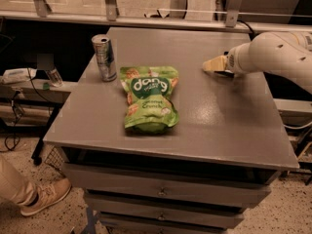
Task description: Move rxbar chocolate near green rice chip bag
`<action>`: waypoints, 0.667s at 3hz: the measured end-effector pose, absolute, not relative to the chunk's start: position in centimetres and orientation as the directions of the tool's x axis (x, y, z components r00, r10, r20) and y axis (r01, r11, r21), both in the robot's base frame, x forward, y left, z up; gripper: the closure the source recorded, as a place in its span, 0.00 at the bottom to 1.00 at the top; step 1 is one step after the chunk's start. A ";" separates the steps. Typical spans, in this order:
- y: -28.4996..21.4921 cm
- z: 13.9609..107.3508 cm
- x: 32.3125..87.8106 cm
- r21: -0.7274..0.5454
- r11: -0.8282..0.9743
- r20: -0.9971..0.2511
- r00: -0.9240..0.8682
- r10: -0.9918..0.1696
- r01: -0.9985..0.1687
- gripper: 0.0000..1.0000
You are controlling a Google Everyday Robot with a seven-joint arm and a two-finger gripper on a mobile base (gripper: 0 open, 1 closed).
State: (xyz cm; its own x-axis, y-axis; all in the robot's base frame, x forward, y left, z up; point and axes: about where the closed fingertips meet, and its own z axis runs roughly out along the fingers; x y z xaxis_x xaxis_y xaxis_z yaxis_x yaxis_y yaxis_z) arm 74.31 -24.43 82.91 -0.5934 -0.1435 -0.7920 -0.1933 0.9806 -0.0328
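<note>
1. Lying flat on the grey desk (219, 126), the green chip bag (148, 99) sits near the middle of the top, its white lettering facing up and its lower end towards the front edge.
2. A silver can (105, 57) stands upright to the left of the bag and a little behind it, close to the bag's top left corner but not touching it.
3. The pincer (210, 65) is to the right of the bag and slightly behind it, low over the desk, with its pale tip pointing towards the bag.
4. Whether the pincer is spread, pressed together or pinching something cannot be told.
5. A thin dark strip (223, 73) shows right under the pincer, apart from the bag on its right. Whether this is the chocolate bar cannot be told, and no bar shows anywhere else on the desk.
6. The white arm (273, 55) reaches in from the right edge, on the far side of the pincer from the bag.
7. Drawers (161, 191) run under the desk top, below the bag.
8. A tan shoe (46, 196) rests on the floor, down and to the left of the bag.
</note>
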 end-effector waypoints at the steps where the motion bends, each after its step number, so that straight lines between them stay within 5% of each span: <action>1: -24.0 82.1 74.7 -0.022 0.979 -0.783 -0.605 -0.142 -0.202 0.41; 2: -24.0 82.3 74.7 -0.022 0.979 -0.783 -0.605 -0.142 -0.202 0.65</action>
State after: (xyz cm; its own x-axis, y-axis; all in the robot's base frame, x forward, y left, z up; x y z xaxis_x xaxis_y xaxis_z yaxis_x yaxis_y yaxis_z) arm 74.72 -23.96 82.28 -0.6050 -0.1423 -0.7834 -0.2021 0.9791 -0.0218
